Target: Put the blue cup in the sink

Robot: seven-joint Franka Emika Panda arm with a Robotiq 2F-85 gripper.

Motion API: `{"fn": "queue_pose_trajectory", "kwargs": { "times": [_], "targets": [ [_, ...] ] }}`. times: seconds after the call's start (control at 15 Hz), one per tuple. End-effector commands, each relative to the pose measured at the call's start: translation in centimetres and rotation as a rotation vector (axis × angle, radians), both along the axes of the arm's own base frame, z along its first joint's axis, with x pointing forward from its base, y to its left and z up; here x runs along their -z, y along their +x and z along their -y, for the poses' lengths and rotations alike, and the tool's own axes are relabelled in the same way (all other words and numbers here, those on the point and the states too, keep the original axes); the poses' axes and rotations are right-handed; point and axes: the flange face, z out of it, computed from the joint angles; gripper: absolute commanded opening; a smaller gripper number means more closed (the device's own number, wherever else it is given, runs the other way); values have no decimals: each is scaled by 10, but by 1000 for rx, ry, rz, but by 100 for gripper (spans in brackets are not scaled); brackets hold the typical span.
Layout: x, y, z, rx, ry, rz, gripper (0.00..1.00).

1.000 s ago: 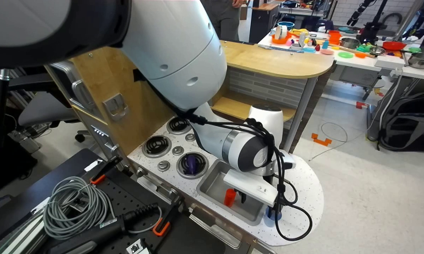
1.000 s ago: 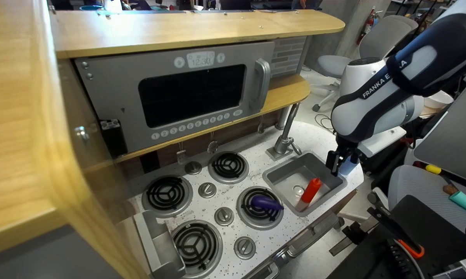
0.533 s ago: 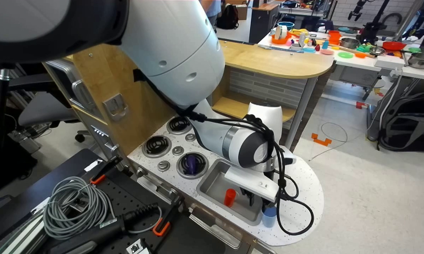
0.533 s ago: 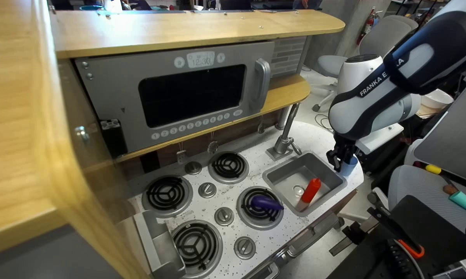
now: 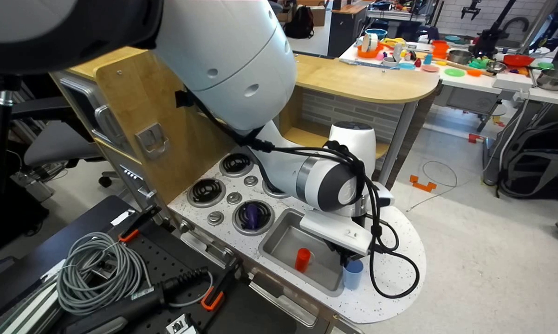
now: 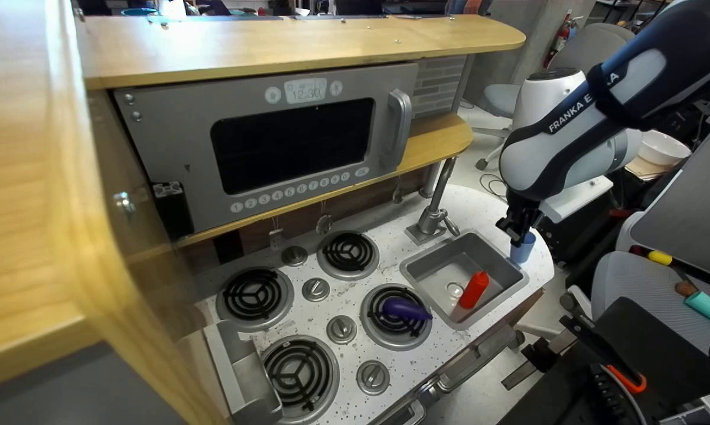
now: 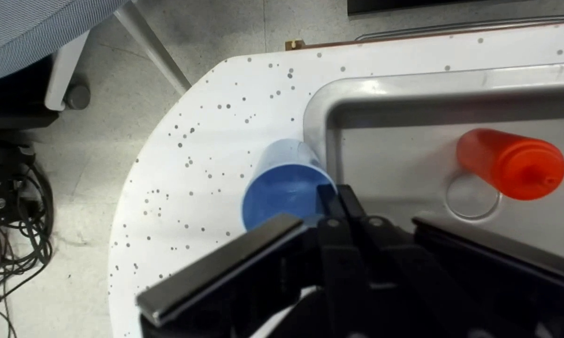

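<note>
In the wrist view, the speckled table (image 7: 160, 244) lies at the left. Next comes the blue cup (image 7: 282, 197), open end up, just beside the grey sink (image 7: 404, 85); whether it touches the table I cannot tell. The black fingers (image 7: 352, 203) pinch its right side, one inside, one outside. Farther right, a red bottle (image 7: 502, 159) stands in the sink.

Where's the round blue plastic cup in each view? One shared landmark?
In an exterior view: round blue plastic cup, low, right of centre.
In an exterior view: cup, right, just below middle.
Wrist view: cup, near centre.
Shared landmark: red cylindrical plastic bottle in grey metal sink.
</note>
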Motion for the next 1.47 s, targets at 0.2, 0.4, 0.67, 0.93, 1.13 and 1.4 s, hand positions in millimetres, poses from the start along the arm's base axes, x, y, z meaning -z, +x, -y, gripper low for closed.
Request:
{"fn": "queue_pose_trajectory", "kwargs": {
  "times": [0.2, 0.4, 0.67, 0.93, 1.13, 1.4],
  "targets": [
    [-31, -13, -47, -77, 105, 1, 1],
    [-24, -18, -61, -78, 106, -5, 1],
    [-18, -18, -63, -91, 86, 8, 1],
    [-10, -14, -67, -98, 83, 26, 1],
    [3, -6, -70, -68, 72, 52, 1],
    [21, 13, -69, -4, 46, 65, 1]
  ]
}}
